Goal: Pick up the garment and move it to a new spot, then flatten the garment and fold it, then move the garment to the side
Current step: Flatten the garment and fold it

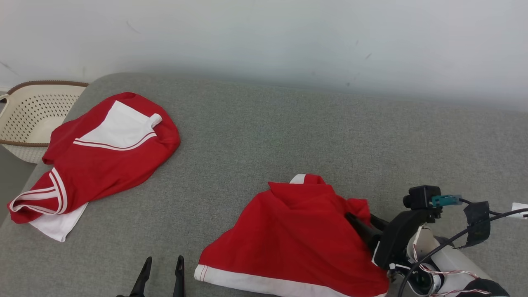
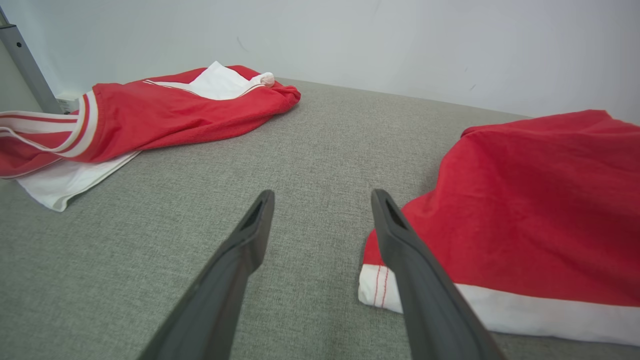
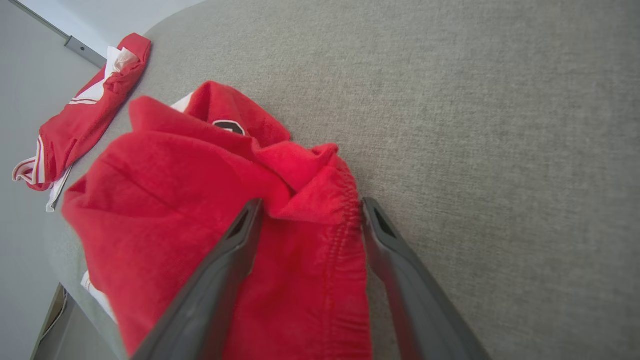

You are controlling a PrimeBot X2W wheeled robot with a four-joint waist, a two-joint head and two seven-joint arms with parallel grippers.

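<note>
While both arms sit close to it, the right pincer is the one actually on the near red garment. Its jaws are wide with nothing clamped: one finger lies over red cloth, the other over the grey just past the garment's right edge, and a bunched, stitched edge sits between them. So the cloth is straight ahead of and between the right fingers. Closing there should catch that fold, though that's a judgement, not confirmed.

Garment position: near-right part of the grey surface, humped rather than flat. The white hem band runs left-right along the near edge and the gathered waistband end points right, so the long axis reads roughly left-to-right.

Left pincer: jaws wide, empty, low at the near edge of the surface, just left of the garment's near-left white hem corner. Can't tell from the left wrist view whether one finger touches that corner. It's a likely second grab point for the lift.

A second red-and-white garment lies far left, well apart from both pincers. A pale perforated basket stands beyond the surface's left edge.

Labels: a small dark white-edged logo on the red cloth by the far fold in the right wrist view, too small to read; no brand or legible writing anywhere else
</note>
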